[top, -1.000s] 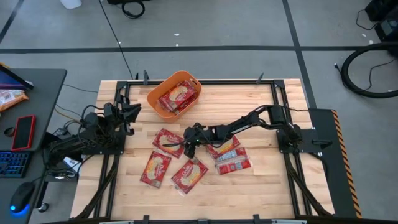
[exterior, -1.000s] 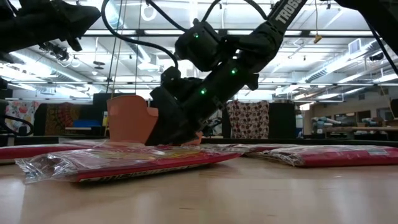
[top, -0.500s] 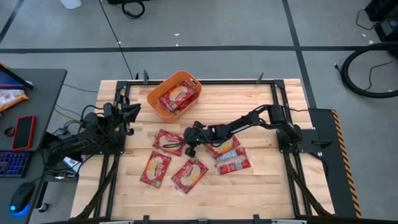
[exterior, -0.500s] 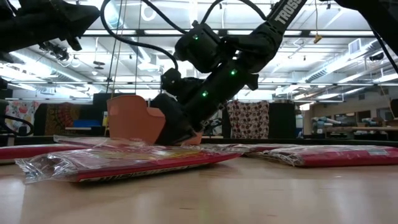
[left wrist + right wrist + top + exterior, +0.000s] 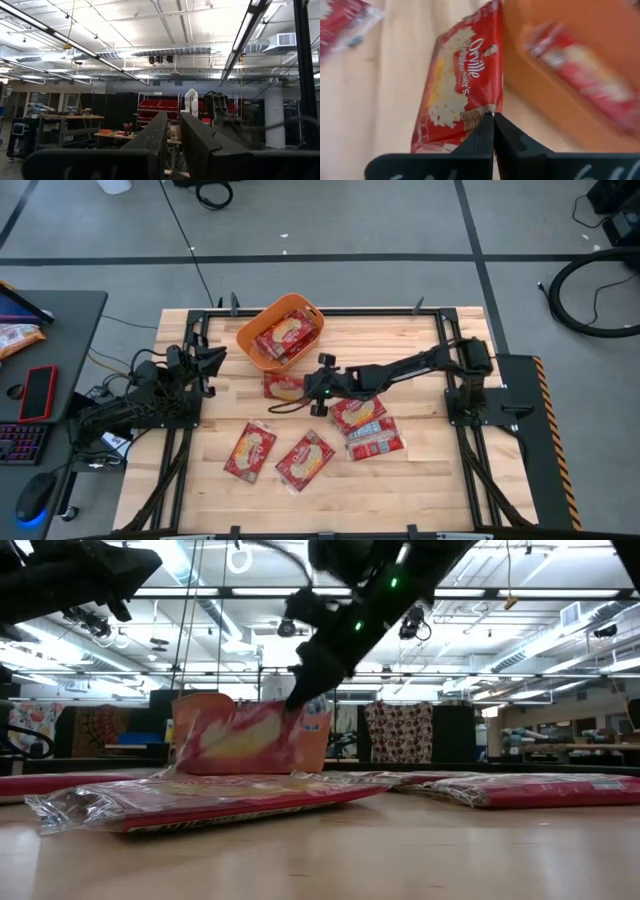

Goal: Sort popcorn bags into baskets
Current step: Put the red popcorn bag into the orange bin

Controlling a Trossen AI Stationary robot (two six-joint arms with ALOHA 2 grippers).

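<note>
The orange basket (image 5: 250, 338) stands at the table's far middle with popcorn bags (image 5: 287, 335) inside. My right gripper (image 5: 311, 388) is shut on one red popcorn bag (image 5: 283, 387) just on the near side of the basket. Two bags (image 5: 251, 450) (image 5: 305, 461) lie flat toward the near left. Two more (image 5: 358, 413) (image 5: 374, 440) lie near the centre, one overlapping the other. My left gripper (image 5: 216, 358) waits at the table's left edge, clear of everything, its fingers almost together. My right gripper pinches the bag's end edge (image 5: 481, 113) between its two fingers, near a corner (image 5: 297, 710). The fingers come from the table's right, slanting down. The bag hangs below them, tilted on edge (image 5: 245, 736). Whether its lower edge still touches the table I cannot tell.
Black frame rails (image 5: 452, 415) run along the table's left and right sides. A dark side desk on the left carries a red phone (image 5: 39, 392) and a keyboard (image 5: 20, 442). Bare wood (image 5: 400, 485) lies along the near edge.
My right gripper has shut on a bag that lay flat left of centre. It then rose and moved toward the far edge, up to the basket. The bag came up off the table and now hangs tilted from its held edge.
</note>
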